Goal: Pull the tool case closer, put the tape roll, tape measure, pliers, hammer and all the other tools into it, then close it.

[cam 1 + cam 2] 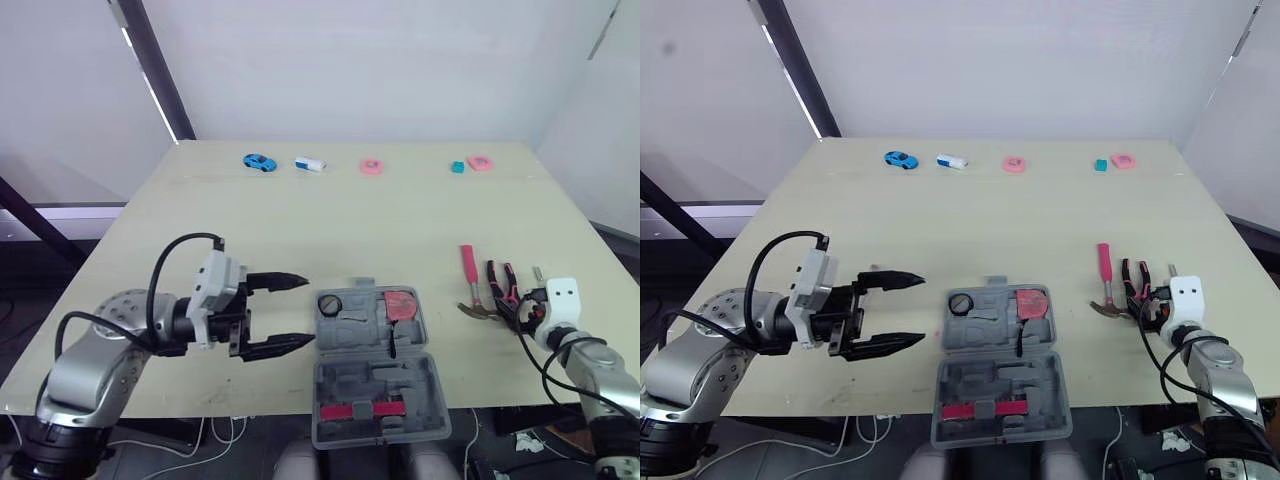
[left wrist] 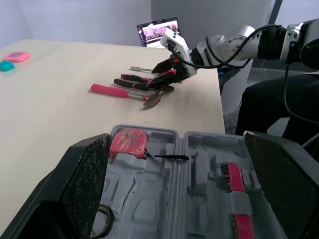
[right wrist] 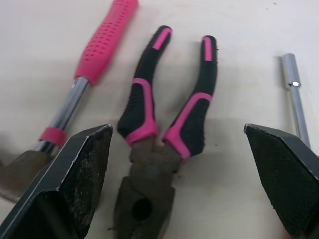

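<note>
On the head camera, the open tool case is seen at the near edge of the bench, with the red tape measure already seated in its tray. The hammer and pliers are left lying side by side, well to the case's right. The left gripper is held with its fingers spread just off the case's left side, while the right gripper is lowered at the near end of the pliers. From the left wrist, the case is framed between that arm's parted fingers, and the right gripper is shown beyond it, poised over the pliers' head. From the right wrist, the pliers are caught between two widely separated fingers. The jaws are pointed back toward the robot and the pink-and-black handles away from it, so the long axis is aligned with the fingers. The hammer is placed just beside the pliers on one side and a small metal bit on the other. The right arm is judged far nearer, and the pliers would have to be carried left to reach the case.
</note>
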Controlling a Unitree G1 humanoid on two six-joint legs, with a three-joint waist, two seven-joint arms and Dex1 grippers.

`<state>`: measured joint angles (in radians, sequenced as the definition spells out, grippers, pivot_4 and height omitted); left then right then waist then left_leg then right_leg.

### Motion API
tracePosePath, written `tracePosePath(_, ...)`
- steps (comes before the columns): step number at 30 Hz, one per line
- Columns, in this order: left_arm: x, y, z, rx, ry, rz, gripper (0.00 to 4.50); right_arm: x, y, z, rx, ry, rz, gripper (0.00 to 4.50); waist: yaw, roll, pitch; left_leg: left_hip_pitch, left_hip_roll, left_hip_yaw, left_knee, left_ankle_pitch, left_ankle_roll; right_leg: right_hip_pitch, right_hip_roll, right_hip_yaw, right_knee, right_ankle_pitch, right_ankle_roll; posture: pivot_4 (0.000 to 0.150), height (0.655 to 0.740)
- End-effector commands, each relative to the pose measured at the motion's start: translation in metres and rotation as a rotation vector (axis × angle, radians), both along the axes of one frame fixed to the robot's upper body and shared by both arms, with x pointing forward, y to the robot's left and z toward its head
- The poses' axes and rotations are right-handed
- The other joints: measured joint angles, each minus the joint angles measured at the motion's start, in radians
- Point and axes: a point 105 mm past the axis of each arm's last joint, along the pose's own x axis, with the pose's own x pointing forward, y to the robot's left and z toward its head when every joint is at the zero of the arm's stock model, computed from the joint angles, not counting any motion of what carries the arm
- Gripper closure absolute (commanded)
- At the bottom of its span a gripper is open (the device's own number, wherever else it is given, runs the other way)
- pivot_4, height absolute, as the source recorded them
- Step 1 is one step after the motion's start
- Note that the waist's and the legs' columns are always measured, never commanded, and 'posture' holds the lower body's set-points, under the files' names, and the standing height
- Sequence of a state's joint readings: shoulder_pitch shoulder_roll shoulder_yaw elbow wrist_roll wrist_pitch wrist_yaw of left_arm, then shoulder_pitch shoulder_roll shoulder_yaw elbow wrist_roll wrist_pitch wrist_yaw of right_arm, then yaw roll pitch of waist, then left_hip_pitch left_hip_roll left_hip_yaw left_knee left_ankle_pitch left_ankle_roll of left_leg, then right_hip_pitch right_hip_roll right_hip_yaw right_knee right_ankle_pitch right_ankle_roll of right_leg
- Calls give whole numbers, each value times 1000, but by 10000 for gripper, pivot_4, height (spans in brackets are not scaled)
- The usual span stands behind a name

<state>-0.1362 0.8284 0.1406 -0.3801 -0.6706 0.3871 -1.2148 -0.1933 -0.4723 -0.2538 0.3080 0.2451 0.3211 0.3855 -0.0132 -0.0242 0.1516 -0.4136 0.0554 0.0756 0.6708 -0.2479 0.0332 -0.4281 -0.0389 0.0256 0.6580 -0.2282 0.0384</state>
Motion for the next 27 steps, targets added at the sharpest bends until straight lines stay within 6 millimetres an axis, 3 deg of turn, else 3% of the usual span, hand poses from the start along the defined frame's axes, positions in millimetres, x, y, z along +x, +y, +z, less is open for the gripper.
tracePosePath(1,-4,-6,6,-2,-26,-35,0,-2,-12,3,-13,9,-27,610,-1,0,0,0,0,0,0,0,0,0,0,0,0,0,0,1500,7395)
tracePosePath(8,-6,-9,6,0,-26,-51,0,-5,-16,-1,-34,79,-5,610,1,0,0,0,0,0,0,0,0,0,0,1,0,0,0,1500,7395)
tracePosePath(25,-5,-17,10,-16,-40,-83,0,-1,21,-11,45,37,98,610,-6,0,0,1,1,0,0,0,0,0,3,2,0,0,0,1500,7395)
tracePosePath(27,-5,-18,10,-20,-40,-86,0,0,21,-14,41,37,92,6091,-7,0,0,1,1,0,0,0,0,0,3,2,0,0,0,1500,7395)
